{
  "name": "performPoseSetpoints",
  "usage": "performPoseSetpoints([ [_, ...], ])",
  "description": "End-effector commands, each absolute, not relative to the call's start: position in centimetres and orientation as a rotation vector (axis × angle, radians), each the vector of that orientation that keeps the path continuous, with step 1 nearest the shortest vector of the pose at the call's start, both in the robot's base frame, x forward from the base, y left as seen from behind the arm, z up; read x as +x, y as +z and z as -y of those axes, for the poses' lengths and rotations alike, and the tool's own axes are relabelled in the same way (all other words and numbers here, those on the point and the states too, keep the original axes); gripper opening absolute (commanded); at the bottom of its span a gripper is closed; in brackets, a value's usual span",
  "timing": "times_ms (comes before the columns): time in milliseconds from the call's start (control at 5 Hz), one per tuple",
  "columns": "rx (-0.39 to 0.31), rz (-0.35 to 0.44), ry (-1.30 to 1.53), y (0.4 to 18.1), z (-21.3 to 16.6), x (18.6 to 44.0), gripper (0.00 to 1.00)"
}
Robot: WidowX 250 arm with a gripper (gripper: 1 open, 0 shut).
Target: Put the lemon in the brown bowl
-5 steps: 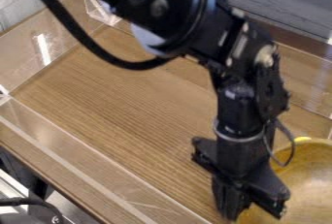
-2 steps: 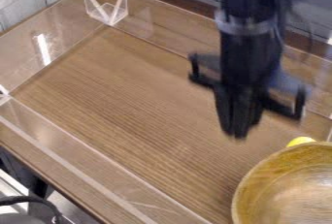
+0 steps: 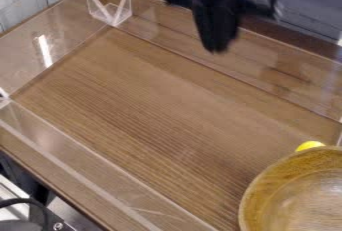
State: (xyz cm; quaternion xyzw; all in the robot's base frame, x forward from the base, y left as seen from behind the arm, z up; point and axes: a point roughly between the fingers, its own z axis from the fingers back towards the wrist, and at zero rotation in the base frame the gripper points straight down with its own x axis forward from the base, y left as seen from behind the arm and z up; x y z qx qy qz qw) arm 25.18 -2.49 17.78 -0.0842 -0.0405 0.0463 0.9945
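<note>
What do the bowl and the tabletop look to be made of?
The bowl: probably wood, light brown with a soft sheen, going by its thick rim and faint streaks, though coated plastic is possible.
The tabletop: wood or wood-look laminate, smooth and satin, judging by the fine grain lines.

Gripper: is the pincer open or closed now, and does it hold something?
Pincer: closed, and no object can be seen in it; the lemon lies beside the bowl.
</note>
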Motion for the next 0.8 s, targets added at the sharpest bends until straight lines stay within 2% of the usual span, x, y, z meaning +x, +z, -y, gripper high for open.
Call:
performPoseSetpoints([
  [0, -0.17, 0.136, 0.06, 17.5, 2.4, 25.9, 1.0],
  [200, -0.167, 0.126, 0.041, 16.5, 1.9, 26.4, 0.0],
  [600, -0.171, 0.115, -0.035, 14.7, 1.7, 27.2, 0.0],
])
